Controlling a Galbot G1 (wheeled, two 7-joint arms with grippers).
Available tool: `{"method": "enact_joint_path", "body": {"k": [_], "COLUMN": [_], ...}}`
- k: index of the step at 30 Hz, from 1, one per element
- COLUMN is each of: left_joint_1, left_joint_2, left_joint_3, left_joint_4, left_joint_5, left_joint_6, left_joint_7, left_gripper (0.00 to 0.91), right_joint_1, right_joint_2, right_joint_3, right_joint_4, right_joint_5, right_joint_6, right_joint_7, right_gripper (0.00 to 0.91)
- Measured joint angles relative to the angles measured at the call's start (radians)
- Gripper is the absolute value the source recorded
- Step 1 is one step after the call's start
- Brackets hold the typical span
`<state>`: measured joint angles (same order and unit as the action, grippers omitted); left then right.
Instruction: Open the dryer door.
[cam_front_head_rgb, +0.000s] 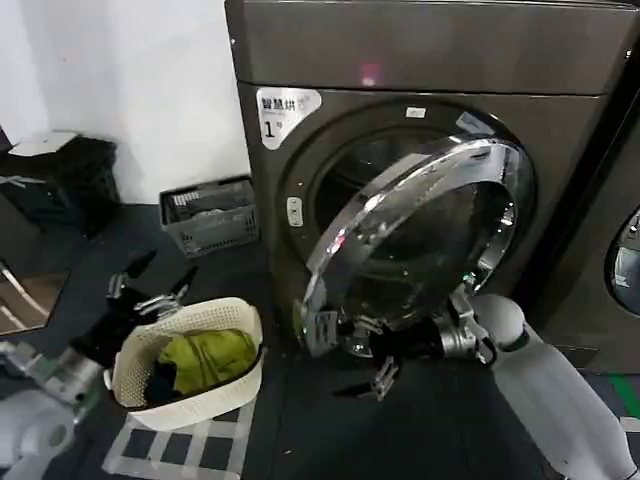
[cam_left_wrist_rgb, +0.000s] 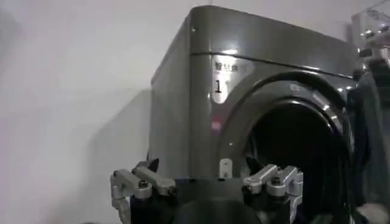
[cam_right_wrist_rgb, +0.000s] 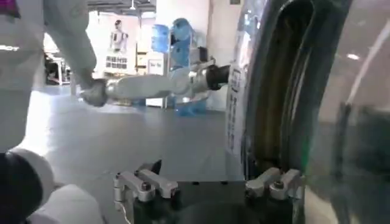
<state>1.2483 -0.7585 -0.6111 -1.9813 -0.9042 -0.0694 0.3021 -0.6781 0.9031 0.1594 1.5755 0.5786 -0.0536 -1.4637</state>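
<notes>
Head view: dryer door (cam_front_head_rgb: 420, 235) ajar on dryer (cam_front_head_rgb: 420, 60); right gripper (cam_front_head_rgb: 372, 362) at its 6 o'clock rim, jaws spread. Left gripper (cam_front_head_rgb: 150, 285) idle at 8 o'clock, jaws spread.

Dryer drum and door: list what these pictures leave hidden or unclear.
- Drum interior: head view, screened by the half-open dryer door; dark in the left wrist view.
- Right gripper contact with the door's edge: too dark in the head view.
- Neighbouring machine: cut off by the head view's edge.
</notes>
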Motion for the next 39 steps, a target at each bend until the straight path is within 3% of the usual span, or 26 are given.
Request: {"method": "enact_joint_path", "body": {"k": [27,39], "left_joint_1": [-0.164,-0.357], "left_joint_2": [0.047,0.049], "left_joint_3": [0.190,0.429], "left_joint_4": [0.042,0.104], "left_joint_5": [-0.035,-0.064], "left_joint_6": [0.020,0.045], "left_joint_7": [0.012,0.010], "left_gripper": [0.907,0.907], "right_joint_1": [-0.180,-0.350], "right_joint_2": [-0.088,-0.122], "right_joint_3": [0.130,0.330], "right_joint_4": [0.104,0.099], "right_joint_5": [0.016,0.009], "right_joint_6": [0.021,0.034], "right_joint_7": [0.003,0.004], "right_gripper": [0.907,0.907]}}
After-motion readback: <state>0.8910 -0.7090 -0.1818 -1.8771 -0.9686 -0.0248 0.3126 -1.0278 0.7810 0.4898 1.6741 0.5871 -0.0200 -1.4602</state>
